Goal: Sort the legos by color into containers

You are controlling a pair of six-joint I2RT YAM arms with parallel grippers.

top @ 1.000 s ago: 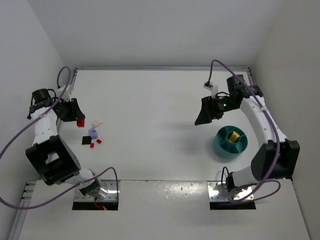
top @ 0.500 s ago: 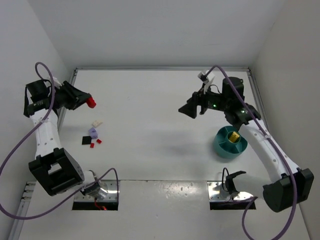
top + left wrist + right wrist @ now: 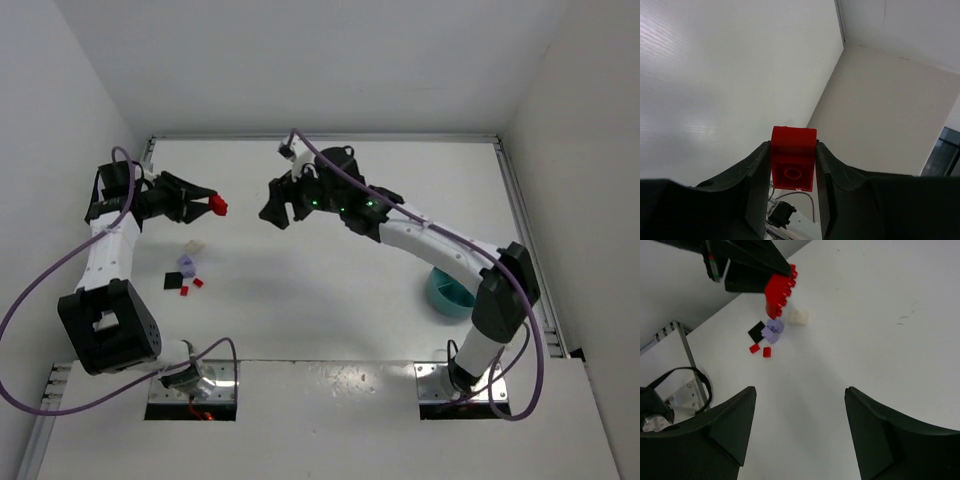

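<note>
My left gripper (image 3: 212, 204) hangs above the table's left side, shut on a red lego (image 3: 217, 205). In the left wrist view that red lego (image 3: 793, 159) sits squeezed between both fingers. My right gripper (image 3: 278, 217) stands open and empty a short way to its right, facing it. In the right wrist view the held red lego (image 3: 778, 293) hangs above the loose legos on the table: cream (image 3: 797, 316), lavender (image 3: 773, 330), black (image 3: 757, 331) and two small red ones (image 3: 760, 350). The teal bowl (image 3: 441, 296) sits at the right, partly hidden by my right arm.
The loose legos (image 3: 185, 268) lie near the table's left edge, below the left gripper. My right arm (image 3: 430, 240) stretches across from the right base to the middle. White walls close in the back and both sides.
The left gripper has carried the red lego up and rightward, away from the left wall. The right arm has swung from beside the bowl far to the left, toward the left gripper.
</note>
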